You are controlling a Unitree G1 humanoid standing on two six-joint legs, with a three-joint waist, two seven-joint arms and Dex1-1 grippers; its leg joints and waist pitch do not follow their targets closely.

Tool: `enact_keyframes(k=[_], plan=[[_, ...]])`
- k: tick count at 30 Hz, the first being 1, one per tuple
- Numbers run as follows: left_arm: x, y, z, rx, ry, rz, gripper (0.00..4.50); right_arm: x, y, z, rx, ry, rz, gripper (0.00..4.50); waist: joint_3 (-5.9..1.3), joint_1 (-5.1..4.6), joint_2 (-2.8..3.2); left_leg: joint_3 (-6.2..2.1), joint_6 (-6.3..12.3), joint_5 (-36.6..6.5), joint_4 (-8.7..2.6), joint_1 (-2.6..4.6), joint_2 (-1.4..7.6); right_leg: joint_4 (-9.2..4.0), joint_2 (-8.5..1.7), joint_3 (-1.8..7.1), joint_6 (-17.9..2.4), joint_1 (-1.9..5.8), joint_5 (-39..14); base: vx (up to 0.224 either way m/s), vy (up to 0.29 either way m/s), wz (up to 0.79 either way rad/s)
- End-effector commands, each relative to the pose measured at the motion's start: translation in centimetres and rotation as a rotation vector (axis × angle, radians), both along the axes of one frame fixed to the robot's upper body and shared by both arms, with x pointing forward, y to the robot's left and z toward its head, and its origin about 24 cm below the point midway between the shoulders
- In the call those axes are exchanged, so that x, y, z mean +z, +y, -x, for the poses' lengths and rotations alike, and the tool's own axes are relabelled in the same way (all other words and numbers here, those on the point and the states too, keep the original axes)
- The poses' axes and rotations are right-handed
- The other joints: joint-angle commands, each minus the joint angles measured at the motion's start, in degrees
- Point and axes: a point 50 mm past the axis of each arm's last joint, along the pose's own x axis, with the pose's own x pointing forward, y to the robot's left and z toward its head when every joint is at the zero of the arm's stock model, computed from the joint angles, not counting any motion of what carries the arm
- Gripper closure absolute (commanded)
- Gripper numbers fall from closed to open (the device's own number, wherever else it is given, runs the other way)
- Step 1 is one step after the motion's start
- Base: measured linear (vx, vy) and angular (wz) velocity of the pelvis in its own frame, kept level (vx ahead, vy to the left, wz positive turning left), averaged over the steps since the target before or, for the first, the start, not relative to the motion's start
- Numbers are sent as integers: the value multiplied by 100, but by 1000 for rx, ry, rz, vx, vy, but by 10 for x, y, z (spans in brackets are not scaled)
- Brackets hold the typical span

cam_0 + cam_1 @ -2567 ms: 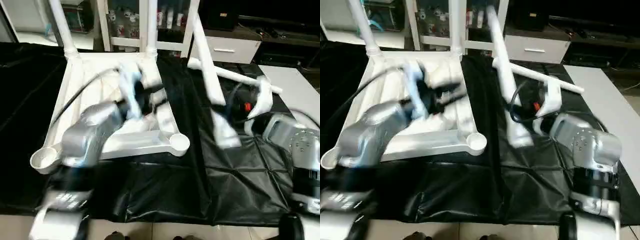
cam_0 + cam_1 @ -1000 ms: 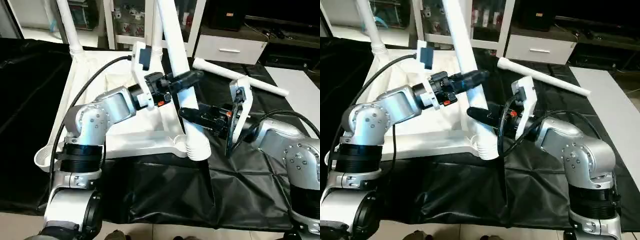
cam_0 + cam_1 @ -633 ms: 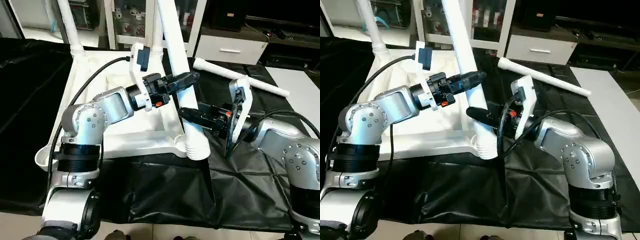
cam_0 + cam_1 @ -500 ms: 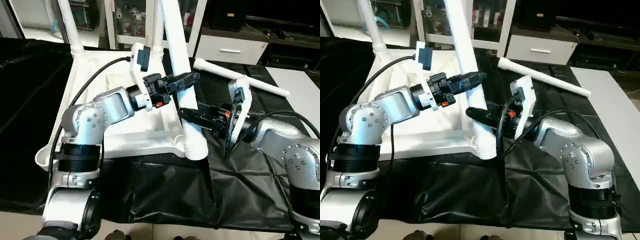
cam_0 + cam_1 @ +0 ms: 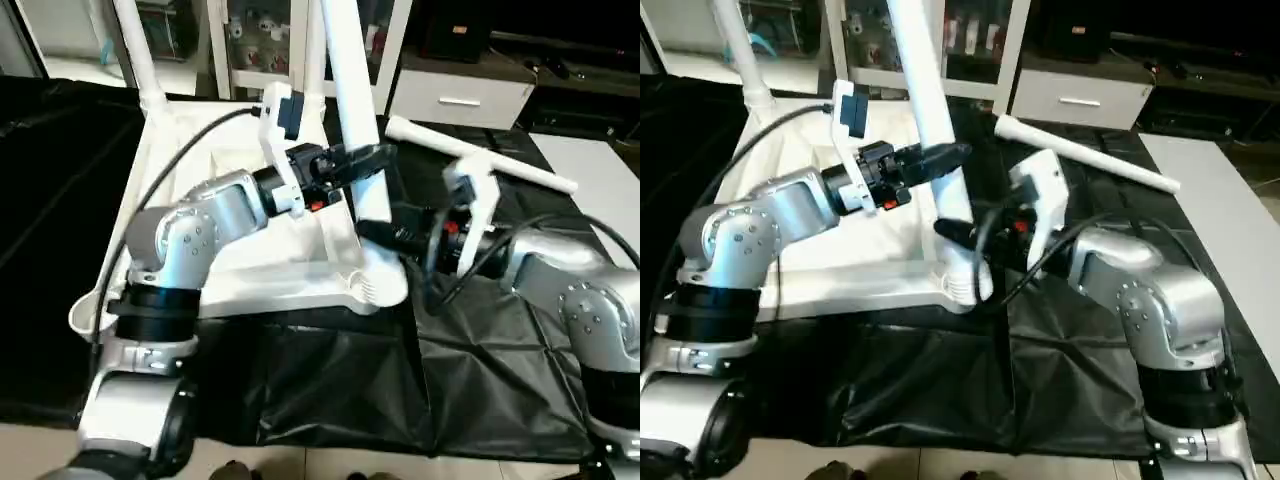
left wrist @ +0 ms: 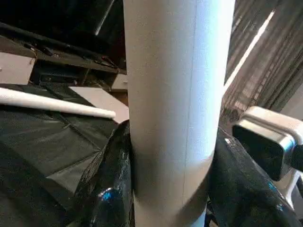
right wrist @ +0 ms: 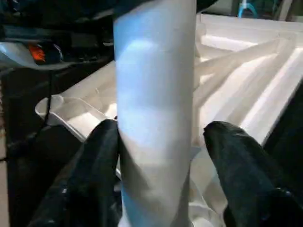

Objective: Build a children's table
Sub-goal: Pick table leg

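The left claw clamps an upright white leg partway up its length, one black finger pressed on each side. The right claw brackets the same leg lower down, near the base; its fingers stand slightly off the tube, a narrow gap showing. The leg's foot sits at the near right corner socket of the overturned tabletop. Compared with one second earlier, the right claw has loosened from the leg, and the leg's ribbed end has shifted slightly towards the socket. Two further legs stand in the far corners. A fourth leg lies loose on the black sheet, well beyond the right arm.
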Motion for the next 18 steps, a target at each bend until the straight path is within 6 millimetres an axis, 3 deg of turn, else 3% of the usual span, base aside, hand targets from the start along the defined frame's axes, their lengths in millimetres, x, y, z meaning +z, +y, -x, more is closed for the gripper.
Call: enact_keyframes(k=[1, 18], plan=[[15, -9, 6, -68, -88, -27, 266, -6, -6, -3, -56, 32, 72, 130, -479, 23, -23, -191, 4, -653, -385, 99, 394, -376, -420, 361, -791, 356, -1583, 0, 0, 0], [15, -14, 10, -168, -140, -73, 266, -23, 0, 4, 14, 158, 191, 127, -486, 34, -24, -194, -30, -669, -370, 95, 404, -343, -440, 368, -949, 376, -1458, 0, 0, 0]])
